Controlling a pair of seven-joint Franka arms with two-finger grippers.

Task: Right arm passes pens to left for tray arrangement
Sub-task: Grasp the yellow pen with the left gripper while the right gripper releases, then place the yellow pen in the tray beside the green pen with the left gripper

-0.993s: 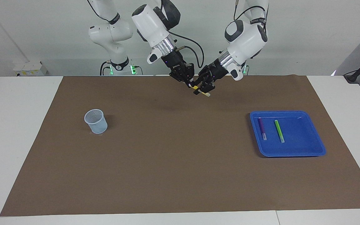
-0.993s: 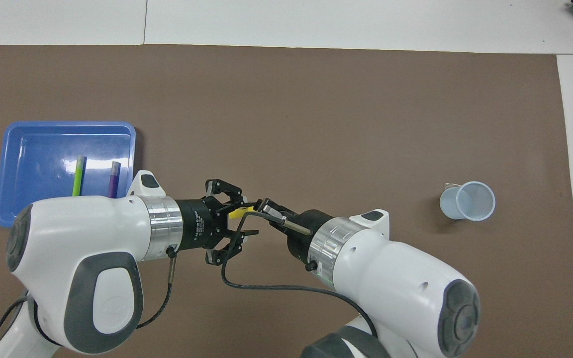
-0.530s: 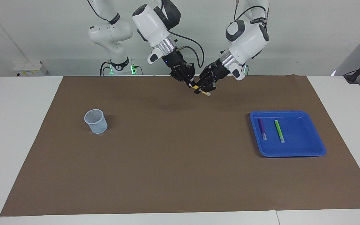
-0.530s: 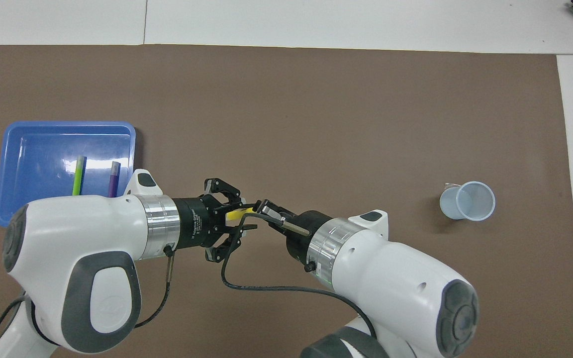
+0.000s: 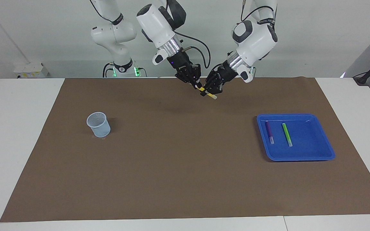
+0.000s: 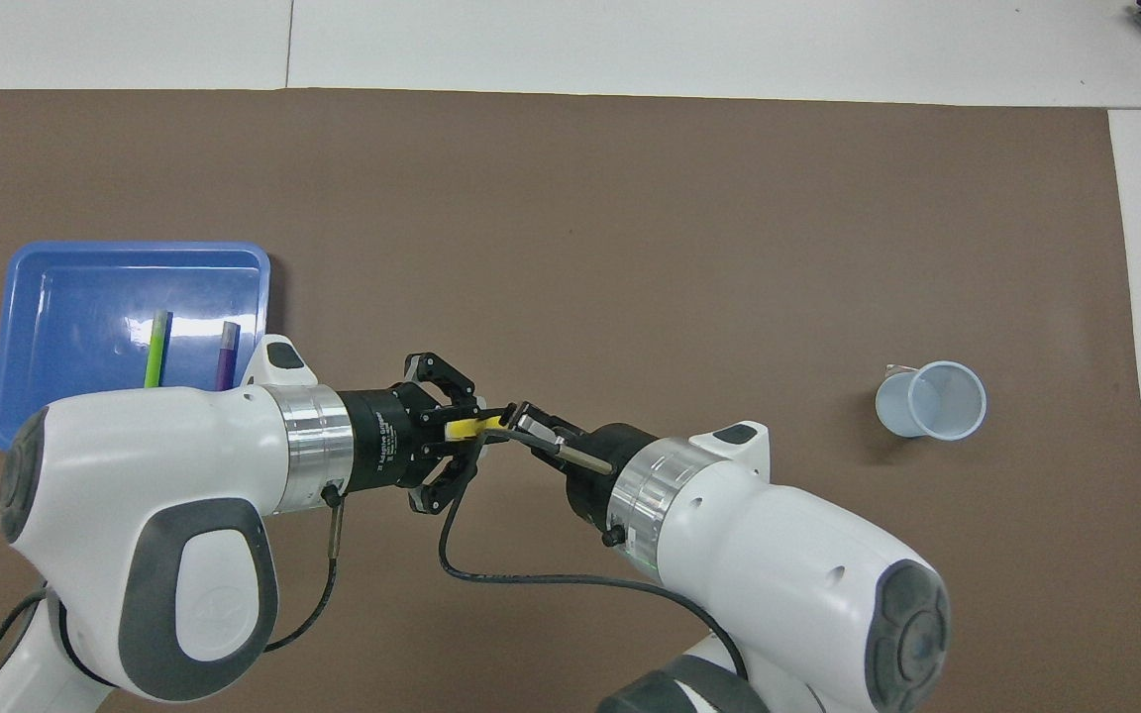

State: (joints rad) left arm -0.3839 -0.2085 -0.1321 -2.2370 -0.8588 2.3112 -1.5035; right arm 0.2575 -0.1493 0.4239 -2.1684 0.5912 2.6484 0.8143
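Both: right gripper (image 5: 195,84), left gripper (image 5: 211,90) pinching yellow pen (image 5: 208,94) midair.

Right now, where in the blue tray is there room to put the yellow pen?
The blue tray is bare beside the green pen, toward the left arm's end. The purple pen crowds the other edge. Both grippers, left and right, meet at the yellow pen.

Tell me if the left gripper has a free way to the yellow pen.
Probably yes: the left gripper is already around the yellow pen, which the right gripper holds in mid-air, and nothing stands between them.
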